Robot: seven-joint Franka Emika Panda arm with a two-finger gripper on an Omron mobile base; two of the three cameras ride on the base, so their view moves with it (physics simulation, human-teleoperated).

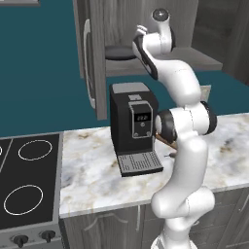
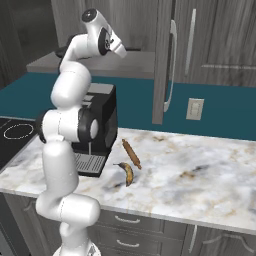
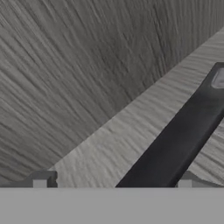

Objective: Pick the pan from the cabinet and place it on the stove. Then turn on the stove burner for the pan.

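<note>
The dark grey pan lies on the grey shelf of the open cabinet, above the coffee machine. Its long black handle runs from the bottom middle to the upper right of the hand view, along the shelf. My gripper is open, with one fingertip on each side of the handle's near end; nothing is gripped. My hand reaches into the cabinet beside the pan. The black glass stove sits at the lower left, with the larger burner ring at its front and knobs below.
A black coffee machine stands on the marble counter right under the shelf. A banana and a rolling pin lie on the counter. The open cabinet door hangs to the right of the shelf.
</note>
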